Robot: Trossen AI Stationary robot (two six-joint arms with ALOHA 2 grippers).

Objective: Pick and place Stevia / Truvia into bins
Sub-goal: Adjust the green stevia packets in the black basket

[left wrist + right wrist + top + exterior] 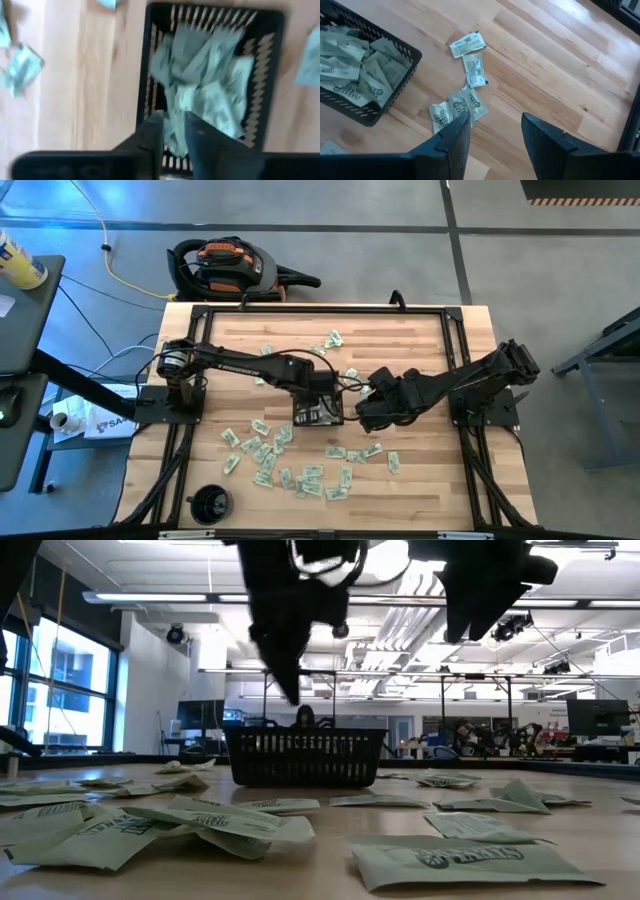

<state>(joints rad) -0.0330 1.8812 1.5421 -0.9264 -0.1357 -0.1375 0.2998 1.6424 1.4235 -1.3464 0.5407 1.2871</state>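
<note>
The black tray (318,412) at counter centre already holds a heap of sachets (200,95); dozens lie loose from its 4 to 8 o'clock. Left hand (172,132) hovers above it, fingers nearly together, empty. Right hand (492,135) waits at 3 o'clock, open.

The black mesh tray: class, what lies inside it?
The black mesh tray holds a loose heap of pale green sachets. The sachets cover its floor, so anything underneath cannot be seen.
</note>
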